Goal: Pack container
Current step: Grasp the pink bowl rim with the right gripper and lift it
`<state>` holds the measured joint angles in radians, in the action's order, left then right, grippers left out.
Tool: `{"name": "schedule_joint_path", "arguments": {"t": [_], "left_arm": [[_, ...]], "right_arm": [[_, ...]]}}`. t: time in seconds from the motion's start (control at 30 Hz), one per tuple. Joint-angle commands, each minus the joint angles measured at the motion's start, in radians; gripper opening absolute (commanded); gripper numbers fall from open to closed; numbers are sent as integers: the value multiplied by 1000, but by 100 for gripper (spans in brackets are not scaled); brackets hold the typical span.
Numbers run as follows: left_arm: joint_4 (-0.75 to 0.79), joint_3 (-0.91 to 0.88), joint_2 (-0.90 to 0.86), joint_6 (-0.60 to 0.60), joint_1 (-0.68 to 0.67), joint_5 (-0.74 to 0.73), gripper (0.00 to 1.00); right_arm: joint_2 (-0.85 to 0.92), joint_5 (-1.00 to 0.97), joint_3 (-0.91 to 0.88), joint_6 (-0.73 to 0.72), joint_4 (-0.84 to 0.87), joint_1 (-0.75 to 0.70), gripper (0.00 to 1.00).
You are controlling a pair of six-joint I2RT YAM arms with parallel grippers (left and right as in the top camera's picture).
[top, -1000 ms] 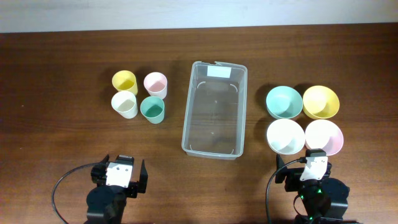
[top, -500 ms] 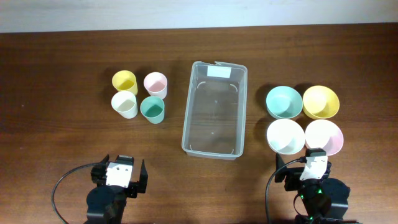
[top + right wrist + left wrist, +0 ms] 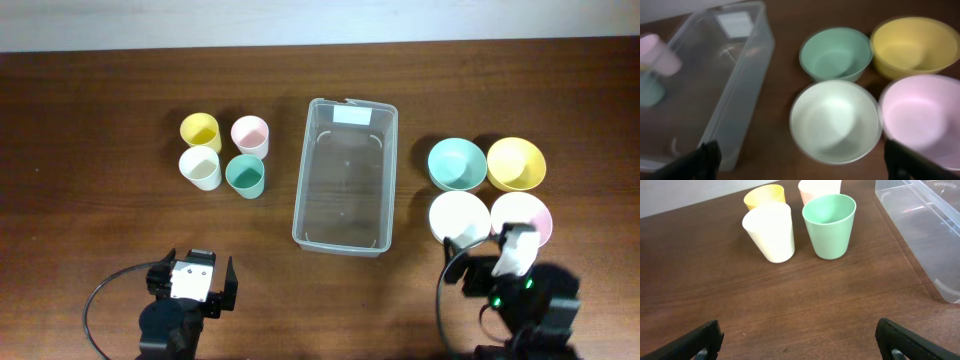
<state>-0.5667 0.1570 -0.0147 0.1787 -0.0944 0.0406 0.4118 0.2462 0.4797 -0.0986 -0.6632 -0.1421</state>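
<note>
Right gripper [image 3: 804, 162] spread over the white bowl [image 3: 835, 122], nothing packed yet

Both my grippers are spread wide and empty. The left gripper [image 3: 800, 341] hangs low near the counter [image 3: 790, 305], with the white cup [image 3: 771, 232] and green cup [image 3: 830, 225] ahead of it. The clear container [image 3: 343, 180] stands empty, ahead and to the left of my right gripper. I judge the white bowl, just ahead and below, to be my first pick. I should drop one finger inside its near rim and one outside. The pink bowl [image 3: 920, 122] sits just beside it on the right, so I should keep clear of that side. Then I lift well above the container wall before swinging left. I should set the bowl at one end, leaving room for the rest.
</note>
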Motion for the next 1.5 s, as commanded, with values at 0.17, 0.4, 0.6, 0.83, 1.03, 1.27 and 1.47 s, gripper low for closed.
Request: {"name": "schedule_joint_path", "arguments": {"t": [0.17,0.4,0.6,0.83,1.03,1.27,1.47], "left_arm": [[2,-6,8,-9,6,-11,100],[2,-6,8,-9,6,-11,100],[2,-6,8,-8,6,-11,100],[2,-6,8,-9,6,-11,100],[2,-6,8,-8,6,-11,100],[2,-6,8,-9,6,-11,100],[2,-6,8,-9,6,-11,100]], "right_arm": [[636,-77,645,-11,-296,3,99],[992,-125,726,-63,-335,-103,99],[1170,50,725,-37,-335,-432,99],[1366,50,721,-53,-288,-541,90],[1458,69,713,-57,-265,-545,74],[1460,85,658,-69,-193,-559,23],[1454,165,656,-71,-220,-632,4]]}}
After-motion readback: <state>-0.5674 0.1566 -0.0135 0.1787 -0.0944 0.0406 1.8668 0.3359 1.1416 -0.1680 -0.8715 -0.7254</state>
